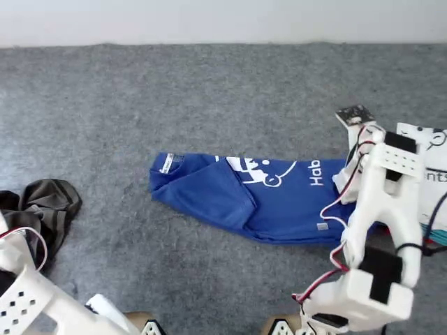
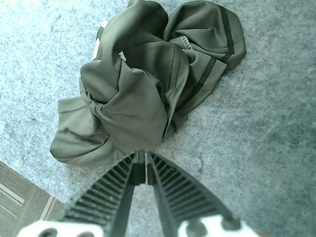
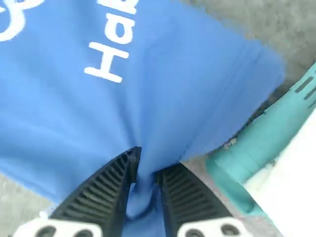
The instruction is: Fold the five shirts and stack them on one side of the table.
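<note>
High view first: the blue shirt is lying in the middle of the grey surface with one side already tucked over. The right arm is hanging over the end of it nearest the surface's right edge. A crumpled olive shirt is sitting at the left edge. A white shirt and a teal shirt are resting together at the right edge, which is looking to me like the stack getting started.

Left wrist view: the left gripper is hovering well above the table by the olive heap's near edge, fingers pressed together with nothing between them. Parked, I'd say.

Right wrist view: the right gripper is pinching a bunched fold of blue fabric near the printed letters, fingers narrow and biting cloth. The teal one is lying just beside that end of the blue shirt.

So I'm reading this as mid-fold on the blue one. The next move is calling for that pinched end to be carried over toward the collar end without dragging the whole shirt, then laid flat and let go. The olive one is looking untouched so far.
</note>
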Controlling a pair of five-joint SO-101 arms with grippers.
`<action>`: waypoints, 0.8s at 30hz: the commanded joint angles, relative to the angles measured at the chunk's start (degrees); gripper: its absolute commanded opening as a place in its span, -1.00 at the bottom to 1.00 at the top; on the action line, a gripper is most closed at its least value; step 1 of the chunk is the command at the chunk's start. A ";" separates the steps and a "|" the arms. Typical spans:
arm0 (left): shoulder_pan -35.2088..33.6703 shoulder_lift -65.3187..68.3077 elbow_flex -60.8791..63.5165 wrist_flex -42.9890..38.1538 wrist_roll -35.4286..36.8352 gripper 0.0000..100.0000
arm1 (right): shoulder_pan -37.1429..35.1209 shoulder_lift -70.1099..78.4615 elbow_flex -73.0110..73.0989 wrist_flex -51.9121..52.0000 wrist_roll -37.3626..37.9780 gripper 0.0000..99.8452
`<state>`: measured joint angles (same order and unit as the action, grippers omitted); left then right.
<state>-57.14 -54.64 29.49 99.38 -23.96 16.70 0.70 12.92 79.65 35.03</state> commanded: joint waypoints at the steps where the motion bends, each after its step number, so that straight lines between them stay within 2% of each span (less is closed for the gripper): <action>1: -0.09 -0.70 -0.57 0.97 -0.18 -0.97 | -5.32 -6.37 -5.54 7.16 1.41 -0.98; 3: -0.09 -0.70 -0.57 0.97 -0.26 -0.97 | -10.86 -8.66 -6.77 10.59 0.79 -0.98; 7: -0.18 -0.79 -0.75 0.97 -0.26 -0.97 | -23.69 -12.18 -8.09 14.11 -6.15 -0.98; 13: -0.18 -0.79 -0.75 0.97 -0.26 -0.97 | -40.84 -12.70 -8.70 10.68 -15.38 -0.98; 18: -0.18 -0.79 -0.75 0.97 -0.26 -0.97 | -47.43 -11.21 -8.70 0.22 -18.29 -0.98; 24: -0.26 -0.79 -0.48 0.97 0.00 -0.97 | -49.80 -0.66 -10.90 -8.48 -18.37 -0.98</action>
<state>-57.14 -54.64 29.49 99.38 -23.96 -31.74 -2.99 6.33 74.20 17.36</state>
